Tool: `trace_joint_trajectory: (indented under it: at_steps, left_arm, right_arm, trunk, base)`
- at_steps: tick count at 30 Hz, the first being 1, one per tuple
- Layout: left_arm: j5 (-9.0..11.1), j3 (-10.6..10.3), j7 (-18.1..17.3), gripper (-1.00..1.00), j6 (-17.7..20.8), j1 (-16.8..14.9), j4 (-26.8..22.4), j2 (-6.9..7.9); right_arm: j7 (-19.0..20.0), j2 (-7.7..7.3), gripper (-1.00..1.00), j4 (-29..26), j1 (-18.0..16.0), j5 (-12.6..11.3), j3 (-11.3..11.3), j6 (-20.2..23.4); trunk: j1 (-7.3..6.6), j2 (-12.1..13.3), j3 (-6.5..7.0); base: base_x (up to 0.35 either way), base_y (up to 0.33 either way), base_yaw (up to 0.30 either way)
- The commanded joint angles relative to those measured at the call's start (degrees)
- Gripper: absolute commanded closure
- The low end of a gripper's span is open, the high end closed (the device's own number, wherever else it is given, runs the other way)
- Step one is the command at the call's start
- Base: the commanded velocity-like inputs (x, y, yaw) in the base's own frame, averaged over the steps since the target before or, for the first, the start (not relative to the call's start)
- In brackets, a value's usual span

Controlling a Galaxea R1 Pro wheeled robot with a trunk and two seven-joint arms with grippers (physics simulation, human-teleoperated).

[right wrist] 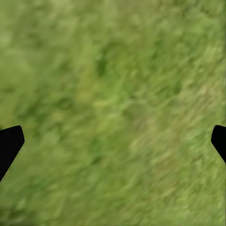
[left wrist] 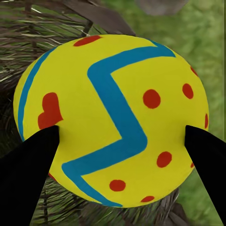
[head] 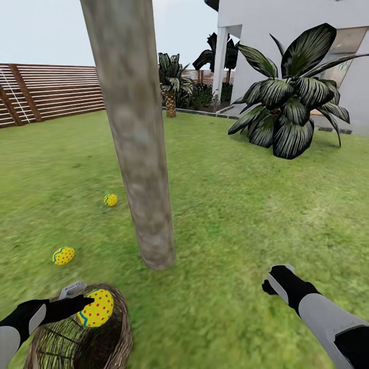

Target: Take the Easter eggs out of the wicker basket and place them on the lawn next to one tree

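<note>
Last yellow red-dotted Easter egg (head: 95, 307) clamped in left gripper (left wrist: 120, 141) above brown woven wicker basket (head: 110, 338). Two eggs lie on lawn (head: 246, 215) at 9–10 o'clock of grey-brown tree trunk (head: 138, 154). Right gripper (right wrist: 113, 141) spread, empty. Next, likely: carry egg toward trunk, set down.

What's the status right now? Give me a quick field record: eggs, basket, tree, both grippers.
eggs on lawn: two, near egg and far egg, both left of the tree
third egg: held egg, over the wicker basket
left gripper: shut on held egg
right gripper: open, empty, above the lawn
remaining: set held egg by the tree
</note>
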Motion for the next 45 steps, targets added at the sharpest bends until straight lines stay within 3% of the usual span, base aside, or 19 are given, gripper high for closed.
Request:
trace_joint_trajectory:
  at_steps: [1,3,9,24,28,32,45]
  left_arm:
    - [-0.13,0.41,-0.22,1.00,0.51,-0.02,-0.06,-0.08]
    - [-0.13,0.41,-0.26,1.00,0.51,-0.02,-0.06,-0.16]
    - [-0.21,0.33,-0.18,1.00,0.51,-0.02,0.02,-0.27]
    - [-0.13,0.41,-0.16,1.00,0.60,-0.02,-0.08,-0.19]
    - [-0.12,0.33,-0.12,1.00,0.60,-0.02,0.06,-0.47]
    - [-0.17,0.37,-0.08,1.00,0.60,-0.02,0.13,-1.85]
    - [-0.05,0.47,-0.16,1.00,0.55,-0.02,1.76,-2.09]
  right_arm:
    - [-0.38,-0.01,-1.00,-0.14,-0.02,-0.63,0.42,-0.77]
    - [-0.43,0.19,-1.00,-0.11,-0.02,-0.64,0.44,-3.45]
    - [-0.53,2.66,-1.00,0.51,-0.02,0.03,0.52,-4.01]
    - [-0.46,3.01,-1.00,2.23,-0.02,0.24,0.62,-3.97]
    - [-0.44,3.31,-1.00,2.61,-0.02,0.24,0.62,-4.03]
    - [-0.44,3.70,-1.00,2.66,-0.02,0.24,0.62,-4.05]
    - [-0.44,4.09,-1.00,2.70,-0.02,0.24,0.62,-4.06]
  trunk:
    - [-0.23,0.39,0.13]
    - [-0.67,1.20,0.49]
    - [-1.99,3.60,1.57]
    - [-5.28,9.62,4.26]
    - [-5.28,9.62,4.26]
    - [-5.28,9.62,4.26]
    - [-5.28,9.62,4.26]
  base:
    - [0.000,0.000,0.000]
    - [0.000,0.000,0.000]
    - [0.000,0.000,0.000]
    - [0.000,0.000,0.000]
    - [0.000,0.000,0.000]
    - [0.000,0.000,0.000]
    - [-0.189,0.000,0.000]
